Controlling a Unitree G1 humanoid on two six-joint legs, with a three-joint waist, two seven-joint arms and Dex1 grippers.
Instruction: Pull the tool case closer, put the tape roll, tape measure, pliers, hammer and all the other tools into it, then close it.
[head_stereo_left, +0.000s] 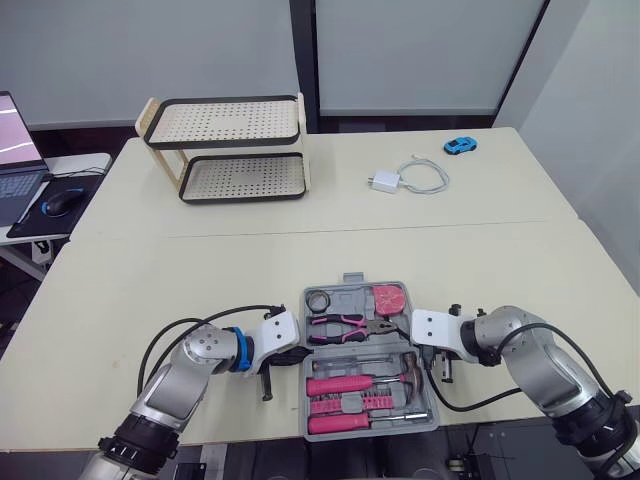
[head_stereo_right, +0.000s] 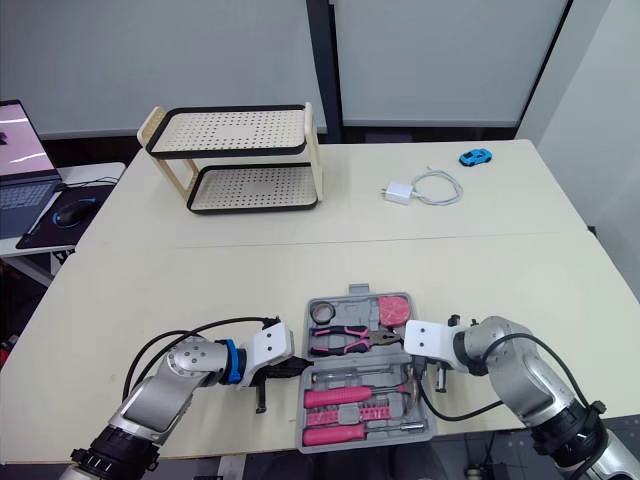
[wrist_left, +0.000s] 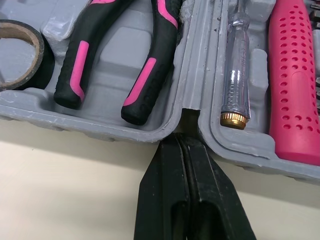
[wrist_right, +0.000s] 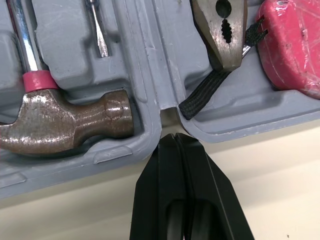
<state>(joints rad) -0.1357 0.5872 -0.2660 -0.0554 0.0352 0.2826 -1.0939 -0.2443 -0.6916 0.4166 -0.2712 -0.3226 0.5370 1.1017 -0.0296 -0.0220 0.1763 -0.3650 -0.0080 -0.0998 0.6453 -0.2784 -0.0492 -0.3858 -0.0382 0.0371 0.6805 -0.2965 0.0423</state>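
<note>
1. Beige desk (head_stereo_left: 200, 260) carries the open tool case (head_stereo_left: 350, 290) at its near edge, between both arms.
2. Grey moulded halves lie flat, and every recess seen holds a tool, so closing looks like the step in hand.
3. Left hand (wrist_left: 183, 150) and right hand (wrist_right: 174, 140) each have their fingers pressed together, holding nothing, with the tips at opposite hinge notches.
4. To fold it well, raise one half evenly from both sides so that nothing spills.
5. Hammer (wrist_right: 65, 120), pink-and-black pliers (wrist_left: 125, 55), pink tape measure (wrist_right: 295, 45) and tape roll (wrist_left: 20, 55) sit seated.
6. The tape measure's black strap (wrist_right: 205, 92) reaches the rim and could get pinched.
</note>
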